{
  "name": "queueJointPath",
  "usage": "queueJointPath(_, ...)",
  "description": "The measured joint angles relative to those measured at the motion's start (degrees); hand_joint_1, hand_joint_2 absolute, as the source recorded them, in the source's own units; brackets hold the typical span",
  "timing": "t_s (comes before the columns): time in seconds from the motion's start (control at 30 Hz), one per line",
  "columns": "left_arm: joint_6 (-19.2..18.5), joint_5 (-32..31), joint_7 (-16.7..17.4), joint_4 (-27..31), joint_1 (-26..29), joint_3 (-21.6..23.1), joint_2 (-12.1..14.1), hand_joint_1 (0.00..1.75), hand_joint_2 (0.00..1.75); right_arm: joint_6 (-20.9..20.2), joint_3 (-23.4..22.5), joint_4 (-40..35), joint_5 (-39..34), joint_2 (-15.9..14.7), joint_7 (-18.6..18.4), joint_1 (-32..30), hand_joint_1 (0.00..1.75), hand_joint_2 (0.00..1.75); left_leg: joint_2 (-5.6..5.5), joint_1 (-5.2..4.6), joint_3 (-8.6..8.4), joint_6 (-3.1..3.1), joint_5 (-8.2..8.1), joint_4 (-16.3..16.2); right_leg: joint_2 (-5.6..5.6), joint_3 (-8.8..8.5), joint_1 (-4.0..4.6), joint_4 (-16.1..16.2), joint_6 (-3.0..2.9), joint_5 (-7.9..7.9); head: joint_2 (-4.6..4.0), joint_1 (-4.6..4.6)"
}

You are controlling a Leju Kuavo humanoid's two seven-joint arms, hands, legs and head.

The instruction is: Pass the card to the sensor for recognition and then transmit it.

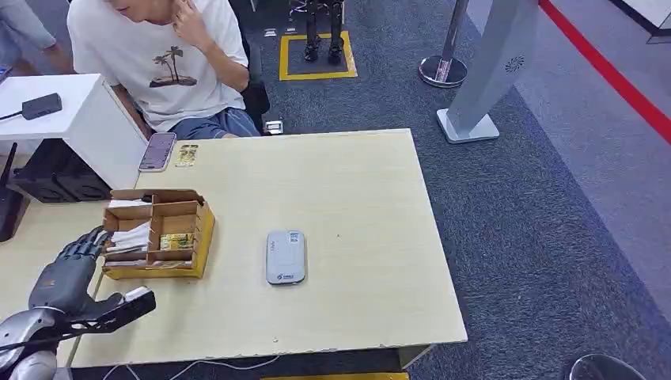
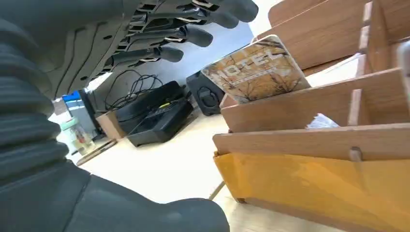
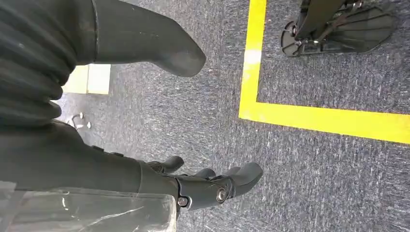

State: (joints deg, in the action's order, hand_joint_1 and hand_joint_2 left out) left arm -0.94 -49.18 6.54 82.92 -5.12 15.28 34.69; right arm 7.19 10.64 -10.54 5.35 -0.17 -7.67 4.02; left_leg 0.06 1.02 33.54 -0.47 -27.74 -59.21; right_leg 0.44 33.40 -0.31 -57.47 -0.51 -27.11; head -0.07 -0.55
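Head view: left hand beside wooden organiser, fingers apart, holding nothing, apparently placed to reach in for a card. Gold card lying in a middle compartment. Grey sensor flat on table, well apart from organiser; its label too small to read.

Left wrist view: fingers spread above card, not touching; "HOTEL" partly legible on its face.

Right wrist view: right hand hanging over carpet, fingers loosely extended, empty.
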Motion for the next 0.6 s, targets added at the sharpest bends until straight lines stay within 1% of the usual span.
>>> queueJointPath(0.37, 0.1, -0.2, -0.2, -0.6, -0.1, -0.4, -0.8, 0.0, 1.75, 0.0, 0.0, 0.0, 0.4, 0.0, 0.0, -0.1, 0.0, 1.75, 0.0, 0.0, 0.0, 0.0, 0.0, 0.0, 0.0, 0.0, 0.0, 0.0, 0.0, 0.0, 0.0, 0.0)
queueJointPath(0.4, 0.1, -0.2, -0.2, -0.6, -0.1, -0.4, -0.8, 0.19, 1.75, 0.0, 0.0, 0.0, 0.7, 0.0, 0.0, -0.1, 0.0, 1.75, 0.0, 0.0, 0.0, 0.0, 0.0, 0.0, 0.0, 0.0, 0.0, 0.0, 0.0, 0.0, 0.0, 0.0)
queueJointPath(0.43, 0.1, -0.2, -0.2, -0.6, -0.2, -0.5, -0.8, 1.5, 1.75, 0.0, 0.0, 0.0, 0.8, 0.0, 0.0, -0.1, 0.0, 1.75, 0.0, 0.0, 0.0, 0.0, 0.0, 0.0, 0.0, 0.0, 0.0, 0.0, 0.0, 0.0, 0.0, 0.0)
queueJointPath(0.47, 0.3, -0.1, -0.2, -0.6, -0.3, -0.7, -0.8, 1.71, 1.75, 0.0, -0.1, 0.0, 0.9, 0.0, 0.0, -0.1, 0.0, 1.75, 0.0, 0.0, -0.01, 0.0, 0.0, 0.0, 0.0, 0.0, 0.0, 0.0, 0.0, 0.0, 0.0, -0.02)
queueJointPath(0.5, 0.4, 0.1, -0.3, -0.6, -0.5, -0.9, -0.8, 1.75, 1.75, 0.0, -0.1, 0.0, 0.9, 0.0, 0.0, -0.1, 0.0, 1.75, 0.0, 0.0, 0.0, 0.0, 0.0, 0.0, 0.0, 0.0, 0.0, 0.0, 0.0, 0.0, 0.0, 0.0)
queueJointPath(0.6, 0.5, 0.6, -0.4, -0.6, -1.2, -2.0, -0.7, 1.75, 1.75, 0.0, -0.1, 0.0, 0.9, 0.0, 0.0, -0.1, 0.0, 1.75, 0.0, 0.0, -0.01, 0.0, 0.0, 0.0, 0.0, 0.0, 0.0, 0.0, 0.0, 0.0, 0.0, -0.02)
